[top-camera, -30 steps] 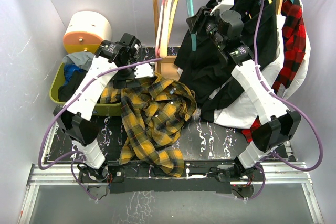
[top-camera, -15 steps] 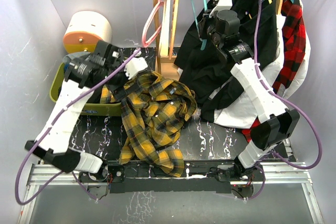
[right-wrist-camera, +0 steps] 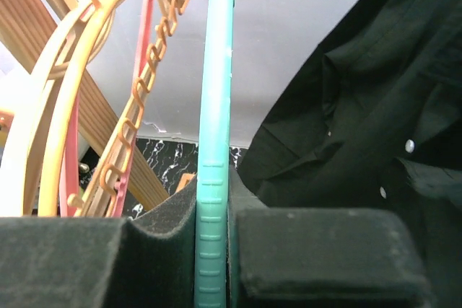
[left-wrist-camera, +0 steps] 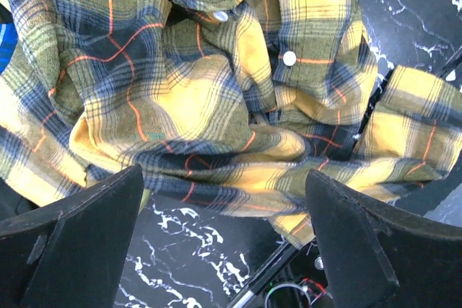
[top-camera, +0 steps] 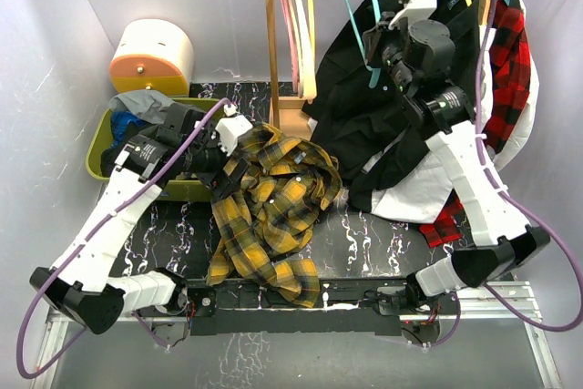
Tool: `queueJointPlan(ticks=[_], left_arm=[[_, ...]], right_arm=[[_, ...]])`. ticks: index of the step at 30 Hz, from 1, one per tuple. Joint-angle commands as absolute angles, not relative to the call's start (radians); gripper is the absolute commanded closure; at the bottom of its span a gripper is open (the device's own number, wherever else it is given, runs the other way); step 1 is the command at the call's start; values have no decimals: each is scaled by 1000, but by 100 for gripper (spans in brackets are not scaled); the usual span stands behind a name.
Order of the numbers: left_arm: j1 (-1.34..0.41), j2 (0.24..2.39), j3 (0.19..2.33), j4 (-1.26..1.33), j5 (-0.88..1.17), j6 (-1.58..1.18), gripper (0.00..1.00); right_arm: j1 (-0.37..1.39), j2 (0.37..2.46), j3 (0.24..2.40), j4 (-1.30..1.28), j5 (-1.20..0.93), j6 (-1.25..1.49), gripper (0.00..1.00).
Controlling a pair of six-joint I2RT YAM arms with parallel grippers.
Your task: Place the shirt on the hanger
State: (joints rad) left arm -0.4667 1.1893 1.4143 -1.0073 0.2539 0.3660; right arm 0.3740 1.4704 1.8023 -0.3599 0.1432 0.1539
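Observation:
The yellow-and-black plaid shirt (top-camera: 269, 198) lies crumpled on the black marbled table and fills the left wrist view (left-wrist-camera: 216, 91). My left gripper (top-camera: 226, 163) hovers over the shirt's upper left edge. It is open and empty (left-wrist-camera: 224, 239), with the fingers wide apart above cloth and table. The teal hanger (top-camera: 353, 8) hangs with its hook up at the wooden rod. My right gripper (top-camera: 381, 54) is shut on the hanger's thin teal bar (right-wrist-camera: 214, 106), and the pads (right-wrist-camera: 162, 250) press it from both sides.
Pink and cream hangers (top-camera: 296, 25) hang on the wooden rack (top-camera: 271, 52) left of the teal one. A black shirt (top-camera: 360, 125) and a red plaid shirt (top-camera: 510, 70) hang at the right. A green bin (top-camera: 94, 159) of clothes and a round orange-cream object (top-camera: 150, 52) stand at the left.
My left arm swung sideways and its gripper moved from beside the rack base to over the shirt. My right gripper moved right along the rod with the teal hanger. The pink hangers swung.

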Motion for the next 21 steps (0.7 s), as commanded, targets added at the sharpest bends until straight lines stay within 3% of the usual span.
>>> queueJointPlan(ticks=[1,7,15,21], left_arm=[[-465,1209,1389,-861,261,237,7],[-558,1357,1430,-708,12,154,27],[-720,1472,1440,-543,-179,179,24],[-771,1520,1452,-480,-258,231,23]], right_arm=[[375,1349,1773,-363,198,128,92],[375,1151,1569,-430,207,148,92],[373,875,1263,-569,212,280,92],[374,739,1163,-678,173,349,92]])
